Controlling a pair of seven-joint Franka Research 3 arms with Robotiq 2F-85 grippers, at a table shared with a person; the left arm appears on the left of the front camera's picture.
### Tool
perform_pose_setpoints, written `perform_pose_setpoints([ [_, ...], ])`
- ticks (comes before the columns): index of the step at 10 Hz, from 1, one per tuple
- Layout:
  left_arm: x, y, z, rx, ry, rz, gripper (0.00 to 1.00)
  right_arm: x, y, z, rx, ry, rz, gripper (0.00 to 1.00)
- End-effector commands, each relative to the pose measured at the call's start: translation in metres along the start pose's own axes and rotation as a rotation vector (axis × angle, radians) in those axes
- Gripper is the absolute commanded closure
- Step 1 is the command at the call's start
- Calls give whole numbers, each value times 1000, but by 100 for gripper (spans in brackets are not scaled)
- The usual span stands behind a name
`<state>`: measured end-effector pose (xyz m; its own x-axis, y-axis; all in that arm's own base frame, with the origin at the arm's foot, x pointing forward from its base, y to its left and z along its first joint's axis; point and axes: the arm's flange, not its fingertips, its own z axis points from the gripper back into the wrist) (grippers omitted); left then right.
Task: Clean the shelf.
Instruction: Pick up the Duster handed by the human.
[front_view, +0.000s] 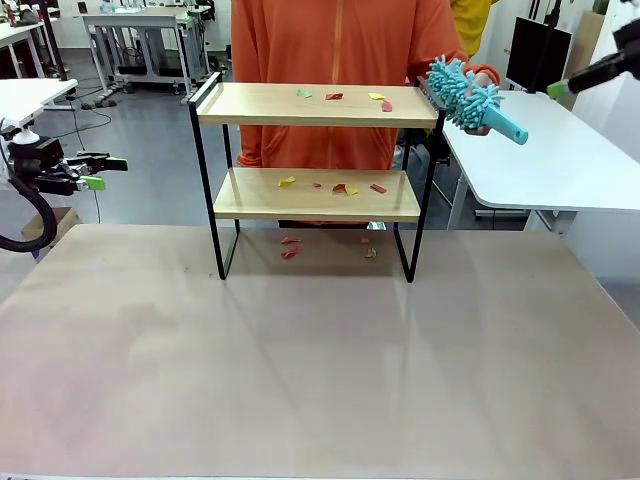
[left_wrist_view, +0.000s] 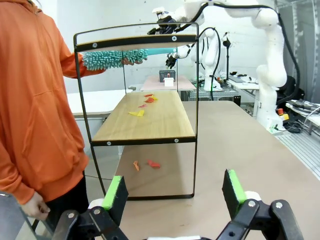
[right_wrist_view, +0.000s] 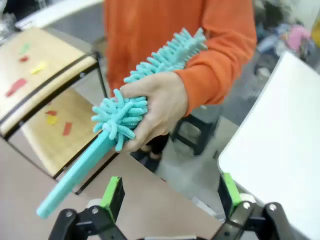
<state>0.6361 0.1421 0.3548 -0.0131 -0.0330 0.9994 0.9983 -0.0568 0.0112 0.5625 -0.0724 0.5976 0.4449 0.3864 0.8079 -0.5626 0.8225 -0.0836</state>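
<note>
We see the shelf (front_view: 310, 105) in the upper middle of the front view, standing toward the far side of the table (front_view: 300, 380). Coloured paper scraps (front_view: 334, 97) lie on both boards and on the tabletop beneath it. At the upper right, just beside the shelf's end rail, a person's hand (right_wrist_view: 160, 105) holds a teal microfibre duster (front_view: 465, 92) by its fluffy head, handle pointing outward. Our right gripper (right_wrist_view: 170, 192) hangs near it, jaws spread and empty. Our left gripper (front_view: 106, 173), at the left edge, is likewise released, with nothing between its pads.

The shelf (front_view: 260, 104) pairs matt wooden boards with black metal; the duster (front_view: 463, 92) looks fluffy.
</note>
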Motion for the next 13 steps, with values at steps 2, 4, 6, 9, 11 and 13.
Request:
perform_pose_setpoints([
  [2,2,-1,-1,-5,3,0,0,12,32,18,-80,25,-138,0],
  [4,2,-1,-1,-5,3,0,0,8,20,3,-70,39,-48,0],
  [6,2,-1,-1,-5,3,0,0,8,20,3,-70,39,-48,0],
  [9,2,-1,-1,-5,3,0,0,31,54,16,-26,219,-178,0],
  [11,2,-1,-1,-5,3,0,0,42,85,16,-53,305,-266,0],
  [13,2,-1,-1,-5,3,0,0,44,106,-4,-100,330,-294,0],
])
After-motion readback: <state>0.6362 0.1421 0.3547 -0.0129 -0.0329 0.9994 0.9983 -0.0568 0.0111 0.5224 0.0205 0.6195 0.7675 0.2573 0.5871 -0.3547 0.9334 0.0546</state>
